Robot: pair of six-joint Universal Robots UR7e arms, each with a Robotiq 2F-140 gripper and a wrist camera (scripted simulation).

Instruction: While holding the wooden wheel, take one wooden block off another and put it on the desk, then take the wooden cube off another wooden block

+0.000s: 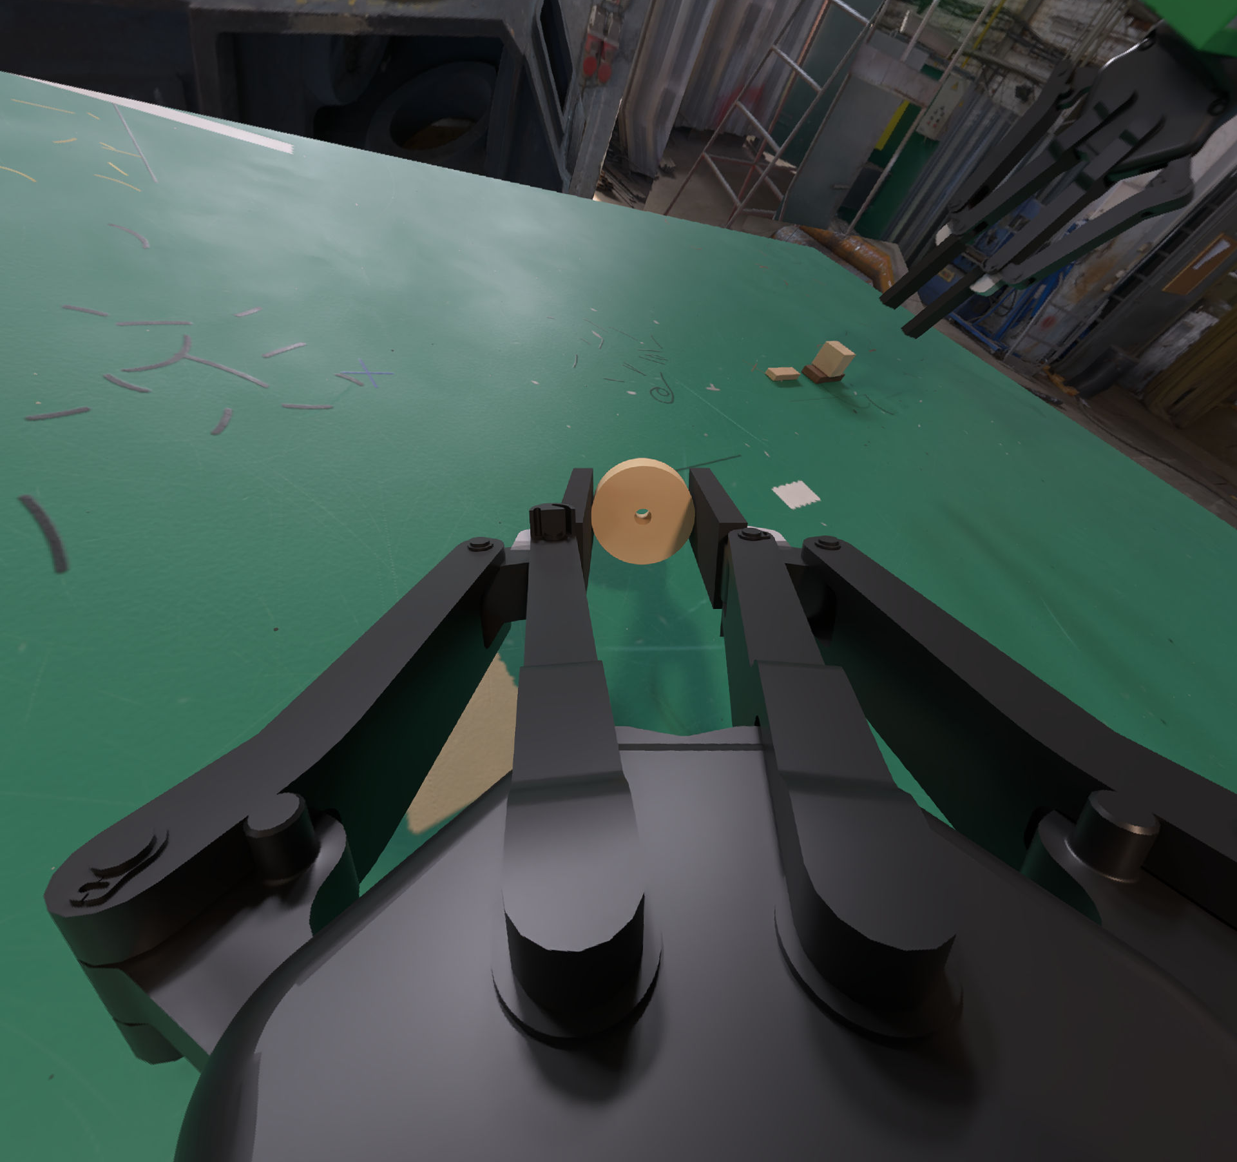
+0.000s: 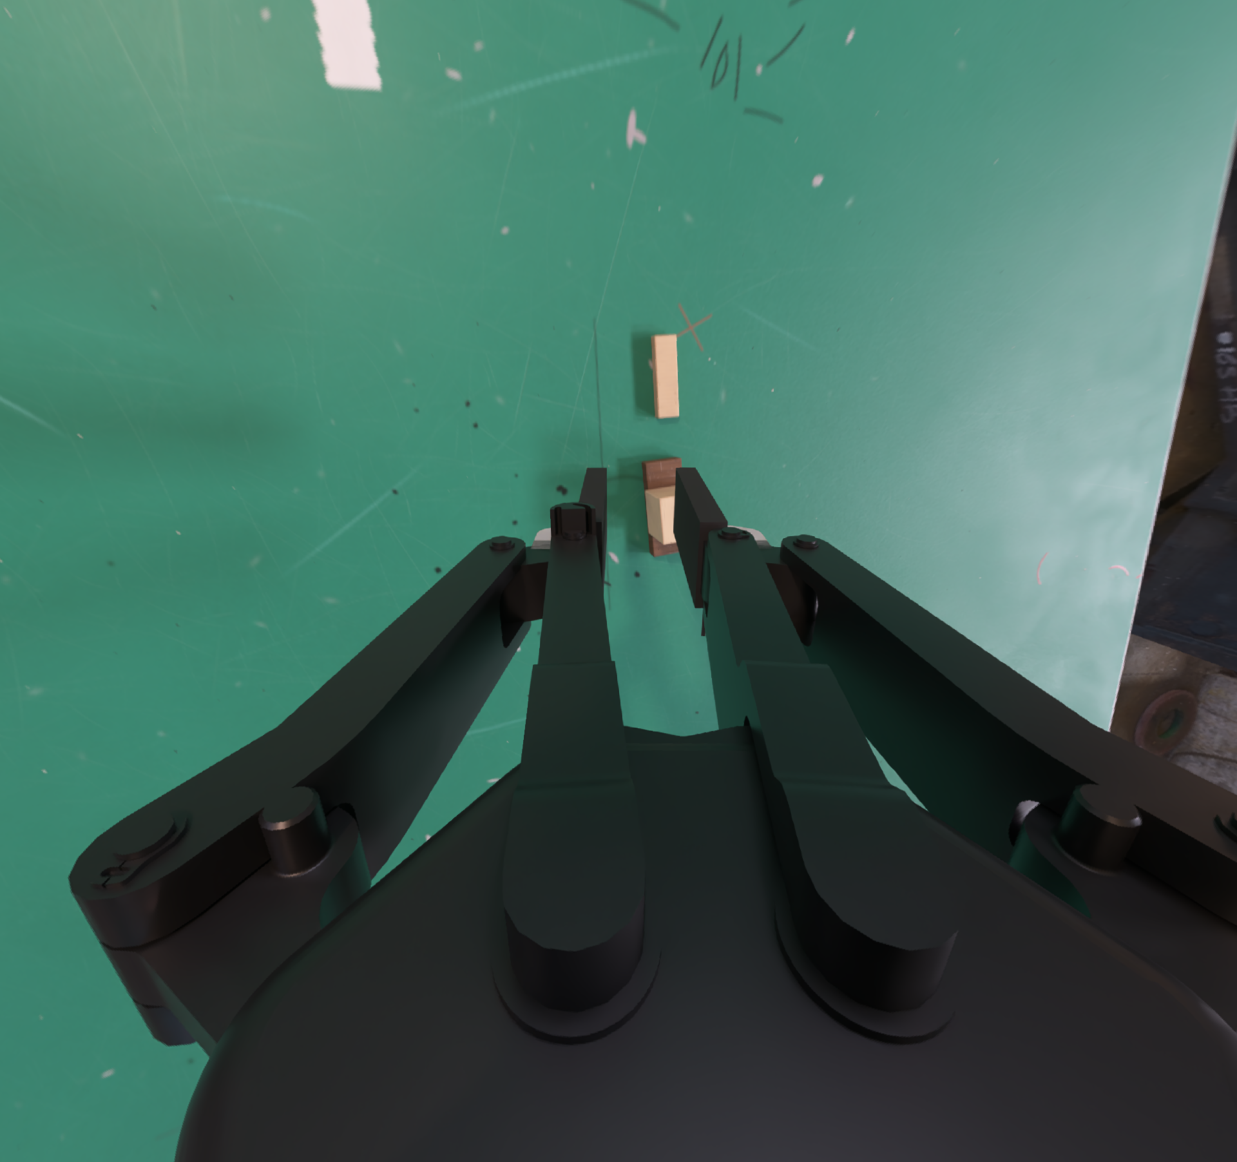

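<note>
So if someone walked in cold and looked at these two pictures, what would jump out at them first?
Most striking is the round pale wooden wheel with a centre hole, clamped between the fingers of the left hand above the scratched green desk. Farther off, the open right hand hangs over a pale wooden cube sitting on a dark brown wooden block. A flat pale wooden block lies alone just beyond them.
</note>
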